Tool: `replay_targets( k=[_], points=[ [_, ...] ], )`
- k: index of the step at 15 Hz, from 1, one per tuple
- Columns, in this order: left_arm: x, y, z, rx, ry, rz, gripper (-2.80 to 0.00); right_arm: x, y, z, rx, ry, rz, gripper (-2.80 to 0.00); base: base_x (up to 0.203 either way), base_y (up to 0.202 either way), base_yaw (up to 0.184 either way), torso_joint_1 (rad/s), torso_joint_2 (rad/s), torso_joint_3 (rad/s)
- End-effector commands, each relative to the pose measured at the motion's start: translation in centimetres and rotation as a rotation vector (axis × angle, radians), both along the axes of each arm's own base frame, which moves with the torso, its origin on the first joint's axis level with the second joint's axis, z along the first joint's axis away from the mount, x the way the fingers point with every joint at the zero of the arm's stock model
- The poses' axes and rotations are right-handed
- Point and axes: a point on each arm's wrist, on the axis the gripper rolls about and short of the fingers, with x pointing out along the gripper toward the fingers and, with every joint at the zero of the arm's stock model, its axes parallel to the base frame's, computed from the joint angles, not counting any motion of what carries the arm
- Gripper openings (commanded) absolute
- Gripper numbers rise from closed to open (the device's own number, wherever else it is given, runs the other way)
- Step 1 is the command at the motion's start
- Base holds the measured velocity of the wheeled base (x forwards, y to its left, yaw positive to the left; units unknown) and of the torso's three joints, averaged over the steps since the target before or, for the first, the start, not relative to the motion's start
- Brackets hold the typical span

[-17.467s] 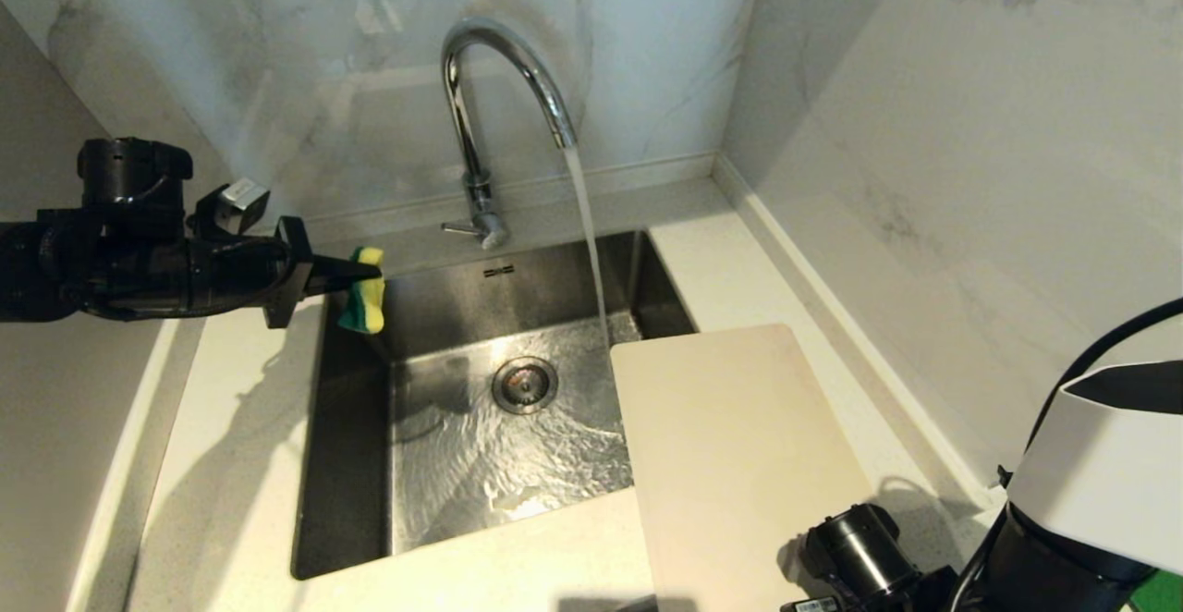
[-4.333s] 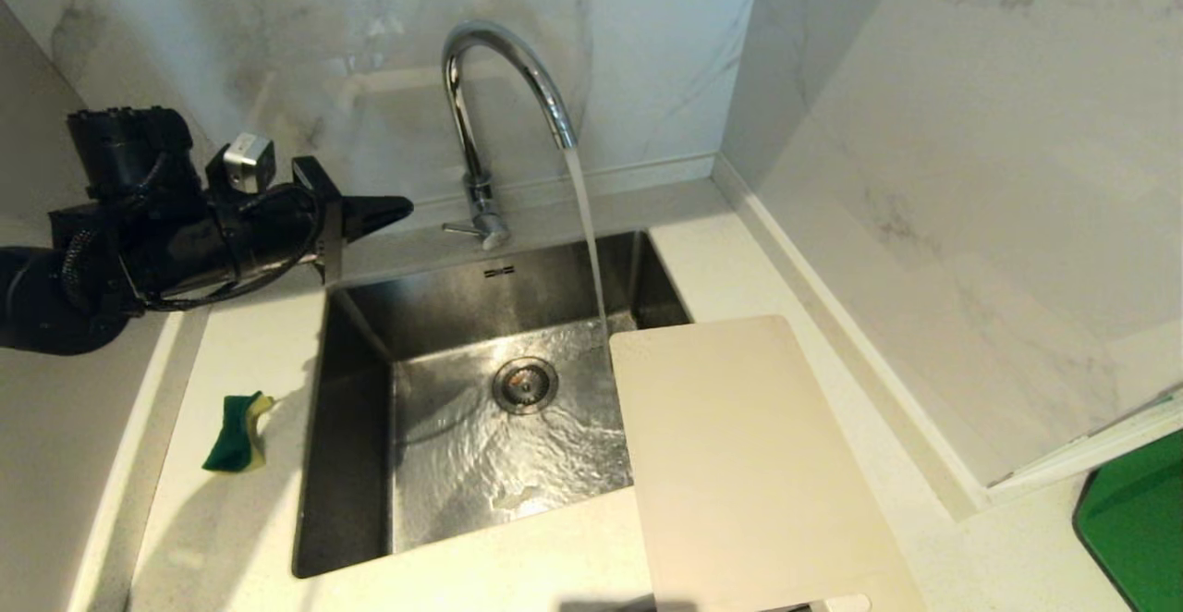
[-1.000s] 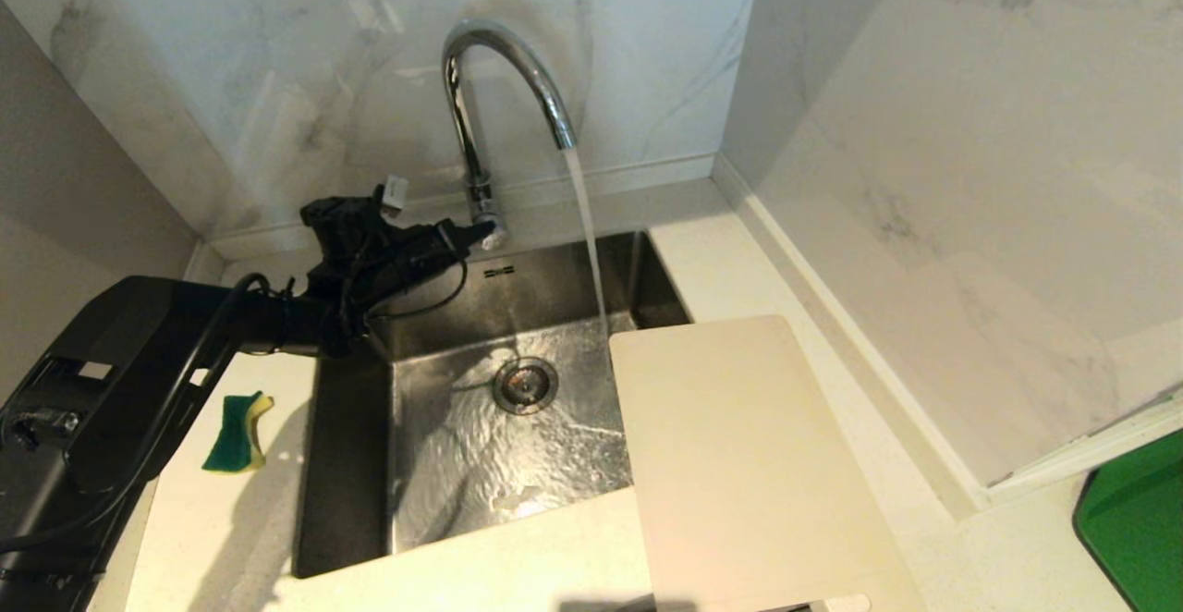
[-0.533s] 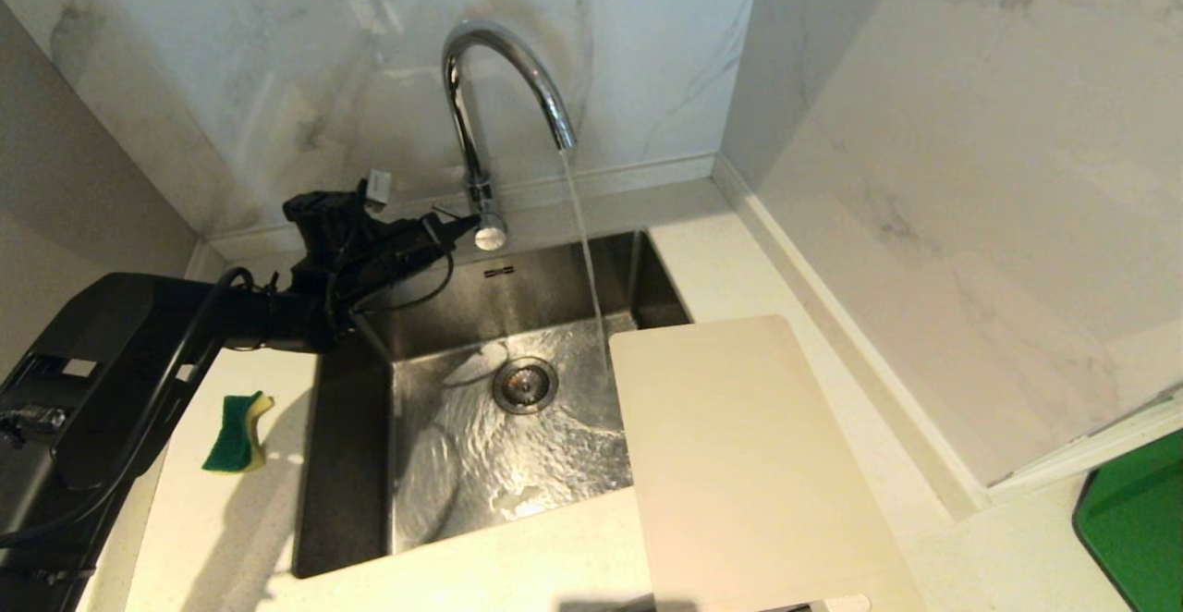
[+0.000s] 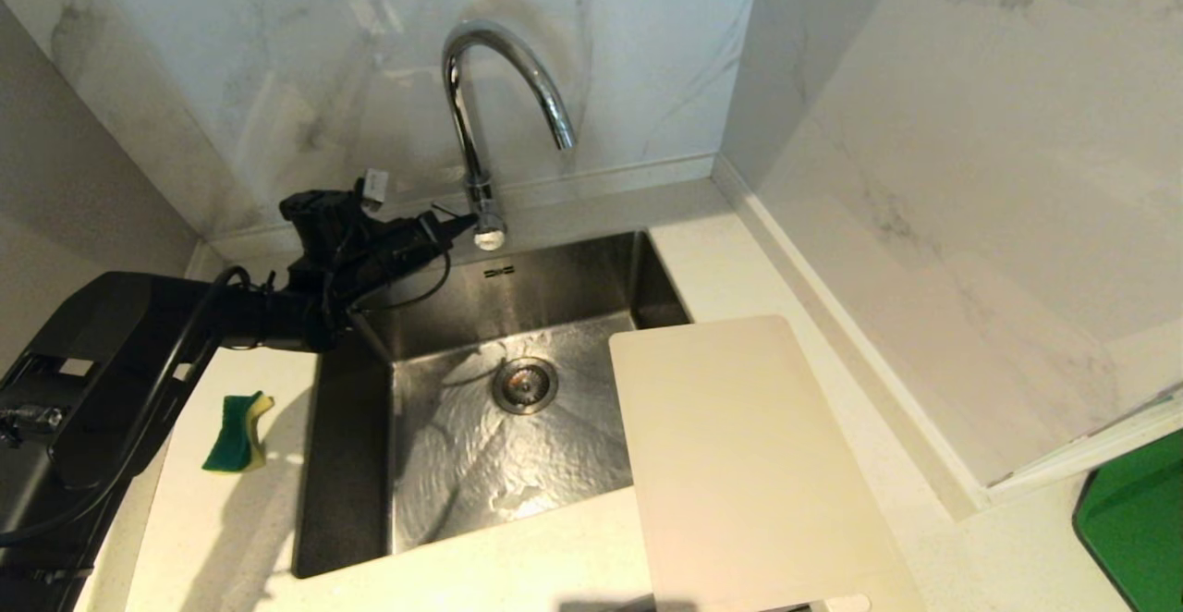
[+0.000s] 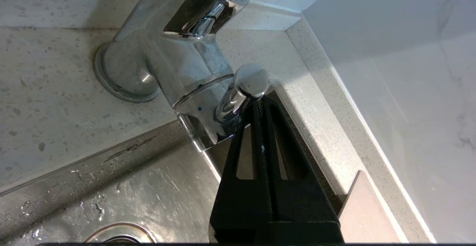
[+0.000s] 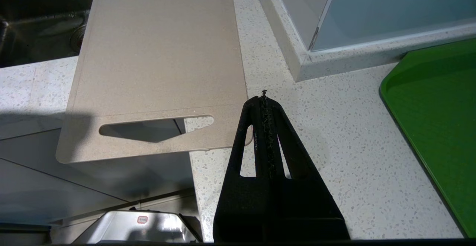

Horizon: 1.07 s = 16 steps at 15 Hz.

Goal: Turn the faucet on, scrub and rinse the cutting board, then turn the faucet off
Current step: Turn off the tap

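Left end effector (image 5: pixel 458 223) closed (sink (image 5: pixel 351 464) wet).

White marble-look wall panels (image 5: pixel 924 131) with faint grey veins meet in a corner behind a pale speckled stone desk (image 5: pixel 573 556). A steel sink (image 5: pixel 351 464) is sunk into the desk, its floor wet and glinting. A low upstand (image 5: pixel 832 316) runs along the wall foot. Soft light casts shadows across the left side.
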Motion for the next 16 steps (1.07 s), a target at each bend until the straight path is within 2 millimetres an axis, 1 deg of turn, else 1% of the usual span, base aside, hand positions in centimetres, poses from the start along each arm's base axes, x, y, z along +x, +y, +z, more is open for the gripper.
replay_targets(
  k=[1,4,8,10,12,16],
  points=[
    [-0.2,-0.3,0.4,-0.004,-0.008,-0.010,-2.80,0.0,0.0,0.0,-0.001,0.001,0.001,-2.80,0.000,0.000,0.000,0.000,0.00,0.000],
    [-0.7,-1.2,1.2,-0.008,-0.022,-0.032,-2.80,0.0,0.0,0.0,-0.001,0.001,0.001,-2.80,0.000,0.000,0.000,0.000,0.00,0.000],
    [-2.1,-3.6,3.1,-0.019,-0.052,-0.075,-2.80,0.0,0.0,0.0,-0.001,0.001,0.001,-2.80,0.000,0.000,0.000,0.000,0.00,0.000],
    [-2.9,-4.1,4.3,-0.023,-0.069,-0.089,-2.80,0.0,0.0,0.0,-0.001,0.001,0.001,-2.80,0.000,0.000,0.000,0.000,0.00,0.000],
    [-3.7,-4.1,5.9,-0.025,-0.087,-0.094,-2.80,0.0,0.0,0.0,-0.001,0.001,0.001,-2.80,0.000,0.000,0.000,0.000,0.00,0.000],
    [-6.0,-3.3,10.2,-0.014,-0.102,-0.085,-2.80,0.0,0.0,0.0,-0.001,0.001,0.001,-2.80,0.000,0.000,0.000,0.000,0.00,0.000]
  ],
)
